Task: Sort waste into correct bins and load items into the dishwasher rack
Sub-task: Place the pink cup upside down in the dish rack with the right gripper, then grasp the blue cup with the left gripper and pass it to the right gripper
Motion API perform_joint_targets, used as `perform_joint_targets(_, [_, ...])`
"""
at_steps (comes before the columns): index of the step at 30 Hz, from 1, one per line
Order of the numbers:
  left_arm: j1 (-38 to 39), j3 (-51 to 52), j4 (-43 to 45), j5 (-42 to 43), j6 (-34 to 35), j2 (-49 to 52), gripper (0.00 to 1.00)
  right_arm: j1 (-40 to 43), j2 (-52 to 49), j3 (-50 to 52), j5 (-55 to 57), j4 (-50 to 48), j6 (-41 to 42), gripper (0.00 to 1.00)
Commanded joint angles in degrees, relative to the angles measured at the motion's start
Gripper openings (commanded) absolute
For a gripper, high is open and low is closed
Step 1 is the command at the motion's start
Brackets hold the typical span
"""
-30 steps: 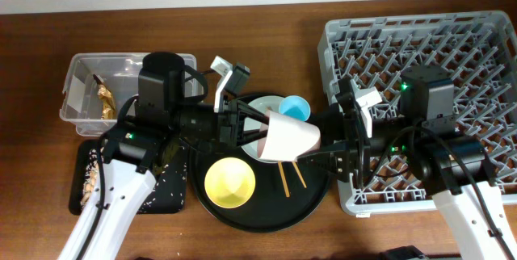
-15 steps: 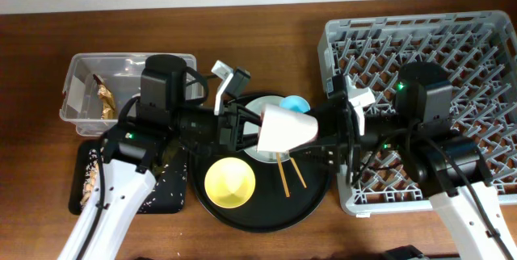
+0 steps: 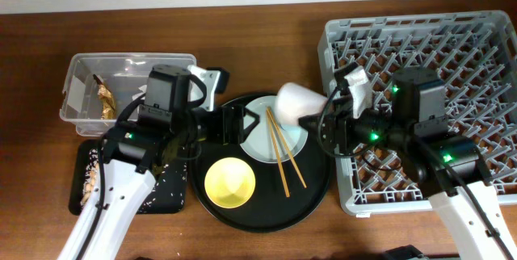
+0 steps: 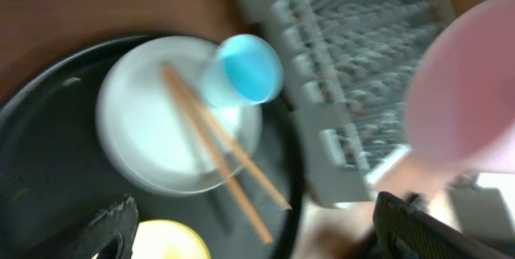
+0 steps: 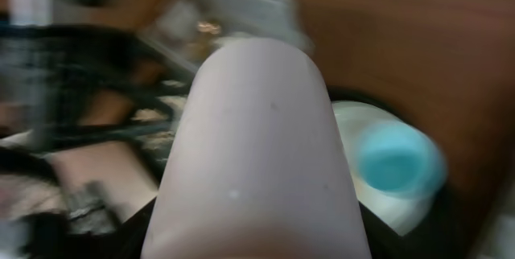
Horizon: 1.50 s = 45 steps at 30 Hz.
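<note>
Right gripper (image 3: 317,117) was clamped on the pink cup (image 5: 257,146), carried sideways in the air just off the left wall of the dishwasher rack (image 3: 452,34), not yet in it. I judged it was held high to clear that wall. Just below: the blue cup (image 5: 398,158) sat on the pale plate (image 3: 257,140), chopsticks (image 3: 283,153) lay across it, and the yellow bowl (image 3: 229,182) was beside them on the round black tray (image 3: 311,203). Left gripper (image 3: 233,123) hung spread open and empty over the tray's left side, probably clear of my carry. Furthest: the gold wrapper (image 3: 103,98) in the clear tub (image 3: 81,90), rice scraps (image 3: 89,183) on the flat black tray (image 3: 170,195).
</note>
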State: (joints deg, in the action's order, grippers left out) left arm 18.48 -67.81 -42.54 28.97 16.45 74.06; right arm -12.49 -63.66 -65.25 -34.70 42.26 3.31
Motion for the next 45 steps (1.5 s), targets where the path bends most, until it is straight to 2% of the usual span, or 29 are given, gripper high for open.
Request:
perform_joint_targets(1, [0.2, 0.3, -4.0, -14.0, -0.7, 0.1, 0.93, 0.1, 0.5, -1.0, 28.6, 2.6, 0.7, 0.52])
perform_joint_targets(3, [0.2, 0.4, -6.0, -15.3, -0.7, 0.3, 0.99, 2.3, -0.3, -1.2, 31.5, 2.8, 0.7, 0.52])
perform_joint_targets(6, [0.2, 1.2, -6.4, -15.3, -0.7, 1.4, 0.99, 6.8, -4.9, -3.4, 31.3, 4.9, 1.7, 0.51])
perform_joint_targets(8, [0.2, 2.1, -6.4, -15.3, -0.7, 3.0, 0.99, 9.5, -10.4, -7.2, 31.3, 7.1, 1.7, 0.41])
perform_joint_targets(18, [0.2, 3.3, -5.9, -15.3, -0.7, 8.8, 0.99, 10.0, -25.8, -9.1, 32.6, 5.7, 1.7, 0.43])
perform_joint_targets(22, [0.2, 3.3, -4.8, -15.3, -0.7, 8.8, 0.99, 10.0, -29.1, -9.1, 32.7, 5.4, 1.6, 0.59])
perform_joint_targets(24, [0.2, 3.3, -2.6, -15.3, -0.8, 8.8, 0.99, 10.0, -29.0, -9.3, 32.7, 5.2, 1.6, 0.73])
perform_joint_targets(25, [0.2, 3.2, -1.3, -15.3, -0.7, 8.7, 0.99, 10.0, -29.0, -9.3, 33.1, 5.4, 1.6, 0.85])
perform_joint_targets(26, [0.2, 3.1, -0.8, -15.3, -0.7, 8.7, 0.99, 10.0, -29.0, -9.3, 33.7, 5.7, 1.5, 0.93])
perform_joint_targets(29, [-0.1, 0.5, -0.6, -15.9, -2.8, 8.6, 0.99, 10.0, -28.5, -10.9, 33.6, 6.6, 1.5, 0.93])
perform_joint_targets(32, [-2.2, -5.1, -2.9, -19.2, -2.7, 5.7, 0.99, 9.9, -26.0, -19.8, 25.9, 16.5, 1.4, 0.93])
perform_joint_targets(33, [-2.8, -5.8, -2.5, -18.9, 0.6, 4.0, 0.96, 9.9, -25.0, -23.7, 22.2, 21.0, -0.4, 0.96])
perform_joint_targets(35, [-2.3, -5.8, -2.1, -14.8, 3.4, 3.5, 0.75, 9.9, -24.0, -25.6, 22.3, 24.4, -0.4, 0.99])
perform_joint_targets(37, [0.9, -5.3, -0.2, -10.8, 3.8, 5.0, 0.67, 9.9, -23.6, -25.7, 22.5, 25.3, -0.4, 0.99])
perform_joint_targets(39, [5.6, -5.3, 3.8, -11.0, 3.9, 9.0, 0.67, 9.9, -24.0, -25.7, 22.5, 25.2, -0.4, 0.99])
perform_joint_targets(40, [6.8, -5.3, 5.4, -11.1, 3.9, 10.7, 0.63, 9.9, -24.0, -25.7, 22.5, 25.2, -0.4, 0.99])
perform_joint_targets(41, [8.0, -5.3, 7.1, -11.5, 3.9, 12.6, 0.57, 9.9, -24.0, -25.7, 22.5, 25.2, -0.4, 0.99])
perform_joint_targets(43, [10.6, -5.3, 11.4, -14.1, 4.8, 18.6, 0.37, 9.9, -24.0, -25.7, 22.5, 25.2, -0.4, 0.99])
perform_joint_targets(45, [12.1, -5.3, 15.4, -15.2, 7.5, 24.7, 0.36, 9.9, -24.0, -25.7, 22.5, 25.2, -0.4, 0.99])
